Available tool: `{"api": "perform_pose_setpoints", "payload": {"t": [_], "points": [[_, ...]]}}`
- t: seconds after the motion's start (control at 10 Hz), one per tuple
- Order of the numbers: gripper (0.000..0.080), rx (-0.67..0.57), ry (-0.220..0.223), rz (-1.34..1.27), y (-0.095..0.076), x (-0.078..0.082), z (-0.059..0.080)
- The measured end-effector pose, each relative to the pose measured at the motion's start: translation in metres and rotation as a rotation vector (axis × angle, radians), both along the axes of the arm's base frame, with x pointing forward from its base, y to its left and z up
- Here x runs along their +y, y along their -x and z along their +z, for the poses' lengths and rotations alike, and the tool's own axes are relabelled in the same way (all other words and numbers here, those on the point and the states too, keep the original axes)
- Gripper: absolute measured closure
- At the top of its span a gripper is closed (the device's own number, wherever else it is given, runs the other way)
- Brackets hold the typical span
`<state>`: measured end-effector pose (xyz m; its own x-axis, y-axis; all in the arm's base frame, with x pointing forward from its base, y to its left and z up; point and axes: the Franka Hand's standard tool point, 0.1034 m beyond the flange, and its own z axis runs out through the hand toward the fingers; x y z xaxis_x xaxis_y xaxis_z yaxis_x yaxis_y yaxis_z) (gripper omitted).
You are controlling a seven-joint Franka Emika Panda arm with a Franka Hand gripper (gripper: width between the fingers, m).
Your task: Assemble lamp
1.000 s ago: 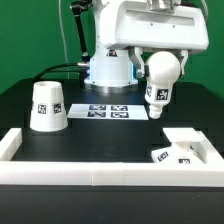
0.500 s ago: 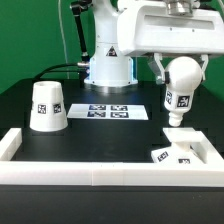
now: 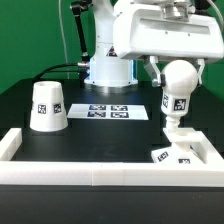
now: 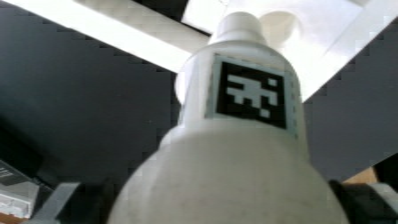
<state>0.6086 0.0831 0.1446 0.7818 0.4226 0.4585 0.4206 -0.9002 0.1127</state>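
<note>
My gripper (image 3: 178,66) is shut on the white rounded bulb (image 3: 177,90), which hangs stem down with a square tag on its neck. The bulb's stem sits just above the low angular base (image 3: 176,147) at the exterior view's right. In the wrist view the bulb (image 4: 238,130) fills the picture, its tag facing the camera, with a dark fingertip (image 4: 27,192) at its side. The tapered shade (image 3: 47,106) stands upright on the black table at the exterior view's left, far from the gripper.
The marker board (image 3: 112,111) lies flat near the arm's base. A white raised rim (image 3: 60,168) runs along the table's front and sides. A black cable trails behind the shade.
The gripper has carried the bulb toward the exterior view's right and lowered it over the base. In the last half second it barely moved.
</note>
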Motion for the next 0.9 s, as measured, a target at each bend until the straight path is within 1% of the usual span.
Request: {"api": "perform_pose_setpoints", "payload": {"t": [0.3,0.5,0.7,0.9], "points": [[0.0220,0.019,-0.021,-0.019,0.000,0.011,-0.003],[0.0220,0.024,-0.024,-0.012,0.002,0.019,-0.005],[0.0220,0.025,-0.024,-0.008,0.003,0.022,-0.006],[0.0220,0.020,-0.022,-0.009,0.003,0.020,-0.008]]}}
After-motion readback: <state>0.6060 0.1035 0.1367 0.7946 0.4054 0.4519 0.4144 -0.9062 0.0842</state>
